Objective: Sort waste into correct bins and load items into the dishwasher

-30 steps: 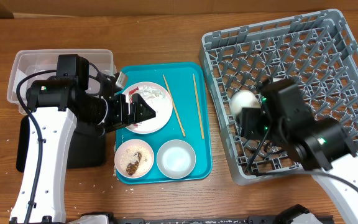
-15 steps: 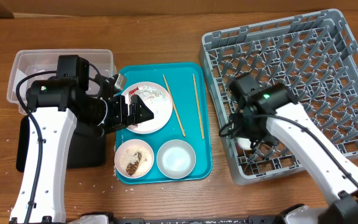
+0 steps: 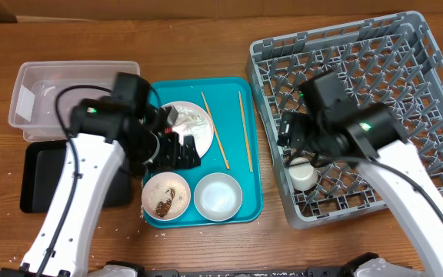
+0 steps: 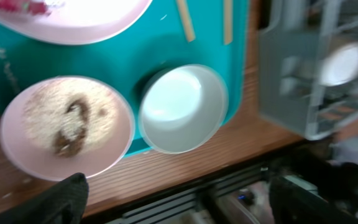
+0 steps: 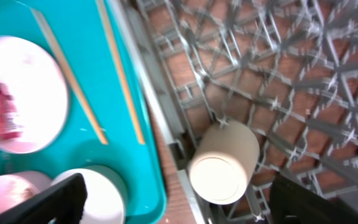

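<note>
The right gripper [image 5: 176, 194] stands wide open and empty over the small white cup [image 5: 224, 163] in the grey rack's [image 5: 303, 74] lower-left corner, while the left gripper [image 4: 179, 186], equally wide and empty, hangs above two bowls [image 4: 182, 106] on the teal tray [image 4: 135, 56] at center frame.

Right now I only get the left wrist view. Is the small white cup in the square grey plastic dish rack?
Observer: Yes. The small white cup sits in the square grey plastic dish rack, at its near left corner.
Operator: Right gripper clear of it?
Observer: The right gripper is open above the cup, fingers not touching it.
Operator: Where are the bins?
Observer: The clear rectangular plastic tub and the shallow black rectangular tray sit left of the teal serving tray, with the tub behind the black tray.
</note>
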Available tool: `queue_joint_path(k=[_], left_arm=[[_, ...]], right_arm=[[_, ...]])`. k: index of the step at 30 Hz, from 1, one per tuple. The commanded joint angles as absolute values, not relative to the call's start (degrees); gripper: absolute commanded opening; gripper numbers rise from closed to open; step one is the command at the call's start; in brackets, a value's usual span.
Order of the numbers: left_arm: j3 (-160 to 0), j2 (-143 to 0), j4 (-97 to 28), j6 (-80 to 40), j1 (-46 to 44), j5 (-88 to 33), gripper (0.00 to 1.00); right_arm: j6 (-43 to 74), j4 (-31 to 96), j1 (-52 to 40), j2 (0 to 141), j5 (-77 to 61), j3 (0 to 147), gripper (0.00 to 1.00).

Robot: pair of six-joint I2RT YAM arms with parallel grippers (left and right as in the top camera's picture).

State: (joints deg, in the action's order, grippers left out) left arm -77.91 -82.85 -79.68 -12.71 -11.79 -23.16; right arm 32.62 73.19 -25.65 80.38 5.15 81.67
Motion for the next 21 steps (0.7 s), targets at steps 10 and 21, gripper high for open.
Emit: queue_joint_path(k=[10,21], left_arm=[[-57.58,-82.98,-68.51,-29.78,-20.8,-7.73,0.72],[-47.77,-83.05,-48.05,-40.38,-21.04,-1.87,0.62]], right_arm=[[32.62,71.55,-25.93,76.82,4.86,83.0,0.83],[32.6,70.78,-25.93,76.84,3.44,82.98,0.83]])
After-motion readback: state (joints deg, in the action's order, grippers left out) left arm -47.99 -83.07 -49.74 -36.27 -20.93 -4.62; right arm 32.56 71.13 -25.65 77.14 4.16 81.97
